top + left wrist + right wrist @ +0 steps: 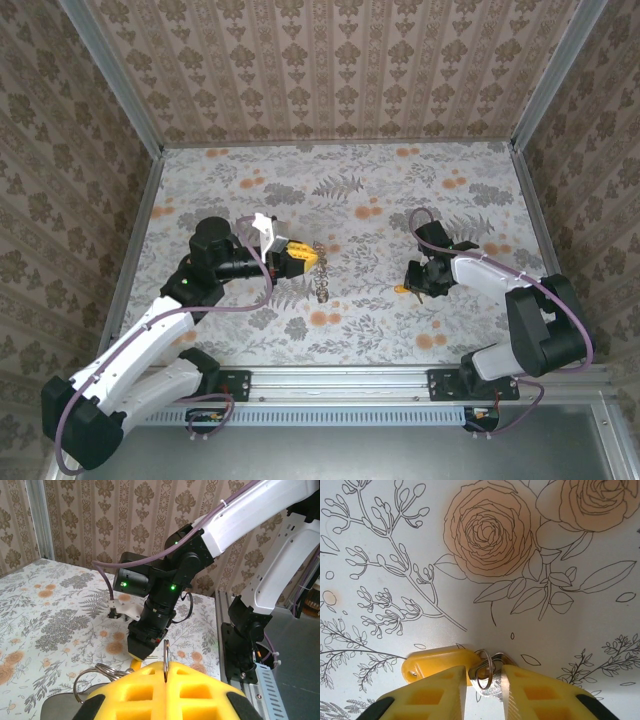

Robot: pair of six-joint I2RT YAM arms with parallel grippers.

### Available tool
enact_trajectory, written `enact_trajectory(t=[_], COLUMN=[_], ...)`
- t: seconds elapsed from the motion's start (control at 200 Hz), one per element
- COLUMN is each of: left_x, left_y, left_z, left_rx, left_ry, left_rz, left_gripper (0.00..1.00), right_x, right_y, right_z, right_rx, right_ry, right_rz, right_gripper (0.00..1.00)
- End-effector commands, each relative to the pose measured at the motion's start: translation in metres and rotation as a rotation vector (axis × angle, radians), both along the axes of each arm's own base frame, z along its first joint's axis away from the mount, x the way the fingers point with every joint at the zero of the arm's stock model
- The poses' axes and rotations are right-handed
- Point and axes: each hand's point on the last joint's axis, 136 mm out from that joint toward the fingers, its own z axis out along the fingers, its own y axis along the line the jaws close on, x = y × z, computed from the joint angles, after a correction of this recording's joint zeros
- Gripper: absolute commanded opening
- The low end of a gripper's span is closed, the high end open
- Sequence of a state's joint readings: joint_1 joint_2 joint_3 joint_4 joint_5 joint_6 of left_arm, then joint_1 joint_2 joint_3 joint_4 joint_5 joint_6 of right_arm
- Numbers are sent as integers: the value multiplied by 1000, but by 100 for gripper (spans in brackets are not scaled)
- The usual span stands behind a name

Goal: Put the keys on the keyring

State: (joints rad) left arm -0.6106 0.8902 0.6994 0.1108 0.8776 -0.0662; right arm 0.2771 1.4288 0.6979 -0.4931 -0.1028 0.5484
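The flowered tablecloth (350,190) carries a job that looks barely begun, with no key threaded. Left of centre, the left gripper (303,258) pinches the dangling keyring (320,283). Right of centre, the right gripper (484,676) straddles the keys (437,662) (whether it grips them, I cannot tell).

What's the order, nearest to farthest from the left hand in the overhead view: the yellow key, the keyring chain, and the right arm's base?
1. keyring chain, at the fingertips of the left hand.
2. yellow key, off to the right, beside the right hand.
3. right arm's base, far right at the near edge.
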Motion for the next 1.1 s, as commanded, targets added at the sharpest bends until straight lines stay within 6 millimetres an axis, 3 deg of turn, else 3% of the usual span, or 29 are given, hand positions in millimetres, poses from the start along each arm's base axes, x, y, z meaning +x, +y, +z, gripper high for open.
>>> enact_trajectory(t=[0.0,0.52,0.785,0.98,1.095], left_x=[-5,-7,-9,-13,-14], left_y=[0,-1,-1,-2,-4], left_z=[15,14,15,17,17], left_rx=[-29,-25,-23,-22,-8], left_ry=[-69,-64,-67,-62,-41], left_rz=[-15,-23,-27,-50,-72], left_gripper=[0,0,0,0,0], right_x=[0,3,2,15,21], right_y=[-1,-1,-3,19,57], right_z=[-3,-1,3,55,114], right_rx=[4,3,-4,38,167], right_ry=[6,-9,-34,-286,-589], right_rz=[3,2,0,129,317], right_gripper=[26,14,0,0,0])
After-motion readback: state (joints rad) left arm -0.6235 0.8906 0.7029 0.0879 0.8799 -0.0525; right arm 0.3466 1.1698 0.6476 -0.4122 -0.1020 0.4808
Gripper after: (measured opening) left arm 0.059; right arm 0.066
